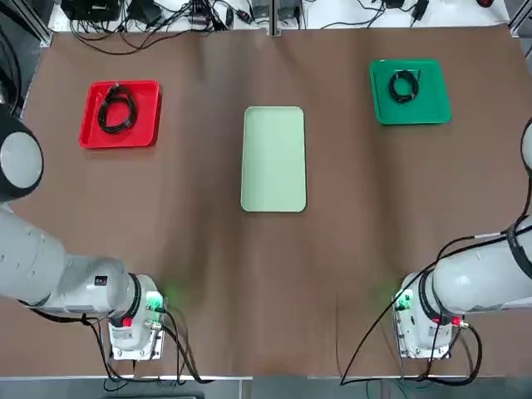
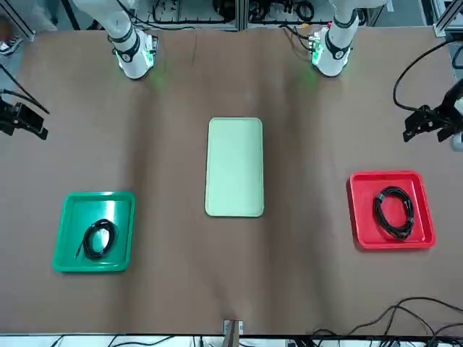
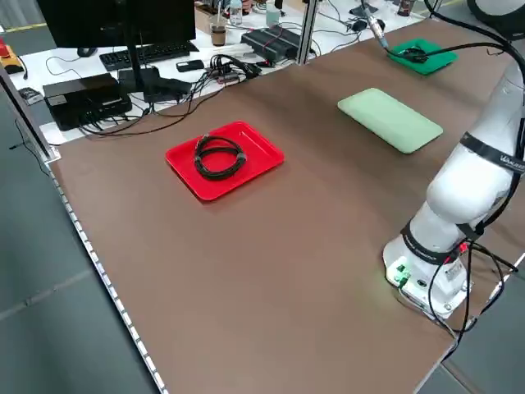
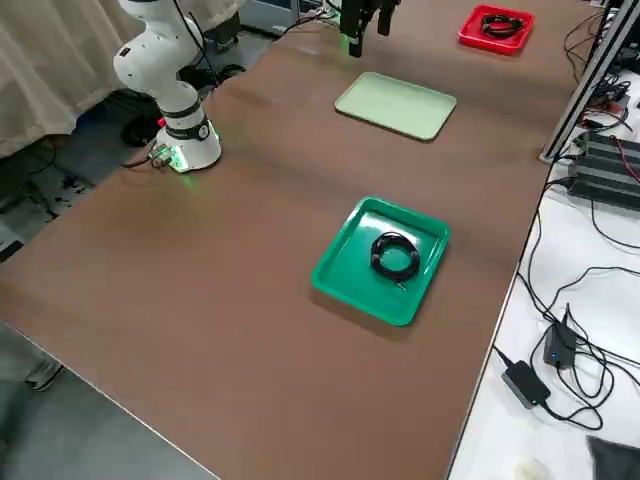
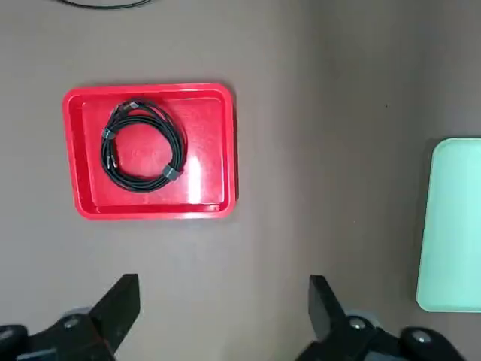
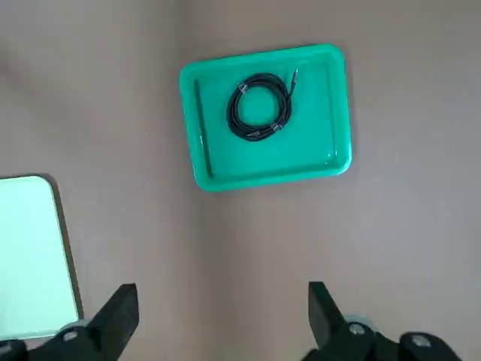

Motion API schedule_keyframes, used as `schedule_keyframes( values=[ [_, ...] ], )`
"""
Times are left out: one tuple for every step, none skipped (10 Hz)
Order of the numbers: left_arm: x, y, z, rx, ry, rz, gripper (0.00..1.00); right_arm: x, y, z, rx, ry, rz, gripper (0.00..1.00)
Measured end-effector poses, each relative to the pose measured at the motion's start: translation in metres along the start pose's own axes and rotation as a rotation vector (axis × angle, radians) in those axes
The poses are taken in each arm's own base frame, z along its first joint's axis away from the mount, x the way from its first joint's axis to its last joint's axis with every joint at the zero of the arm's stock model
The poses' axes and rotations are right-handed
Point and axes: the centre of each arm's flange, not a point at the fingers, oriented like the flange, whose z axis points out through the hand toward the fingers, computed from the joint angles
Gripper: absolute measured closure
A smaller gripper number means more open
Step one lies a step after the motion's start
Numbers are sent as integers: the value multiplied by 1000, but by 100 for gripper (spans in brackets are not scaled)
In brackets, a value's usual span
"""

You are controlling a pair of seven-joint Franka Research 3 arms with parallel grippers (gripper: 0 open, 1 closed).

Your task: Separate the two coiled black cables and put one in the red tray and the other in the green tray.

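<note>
The larger coiled black cable (image 1: 116,110) lies inside the red tray (image 1: 150,93) at the far left of the table. The smaller, tighter coil (image 1: 405,86) lies inside the green tray (image 1: 434,105) at the far right. Both arms are raised and drawn back from the trays. In its wrist view my left gripper (image 5: 223,293) hangs open and empty high above the red tray (image 5: 214,150) and its coil (image 5: 141,147). Likewise my right gripper (image 6: 223,297) hangs open and empty over the green tray (image 6: 325,113) and its coil (image 6: 259,107).
A long pale mint-green tray (image 1: 273,158) lies empty in the table's middle. The arm bases (image 1: 133,326) (image 1: 424,322) stand at the near edge with wiring trailing off. Electronics and loose cords (image 1: 166,12) lie beyond the far edge.
</note>
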Motion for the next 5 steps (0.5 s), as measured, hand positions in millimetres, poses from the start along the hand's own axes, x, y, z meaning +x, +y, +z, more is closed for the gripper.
schedule_keyframes(
  values=[
    [-2, 0, 1, -7, -1, -2, 1, 0, -1, 1, 0, -2, -2, 0],
    [-3, -1, 1, -9, 0, -4, 1, 0, -3, 2, 0, -3, -6, 0],
    [-3, -2, 1, -10, 0, -5, 1, 0, -4, 2, 0, -4, -7, 0],
    [-3, -2, 1, -11, -1, -6, 1, 0, -4, 2, 0, -5, -8, 0],
    [-3, -2, 2, -11, -1, -6, 1, 0, -4, 2, 0, -5, -8, 0]
  ],
)
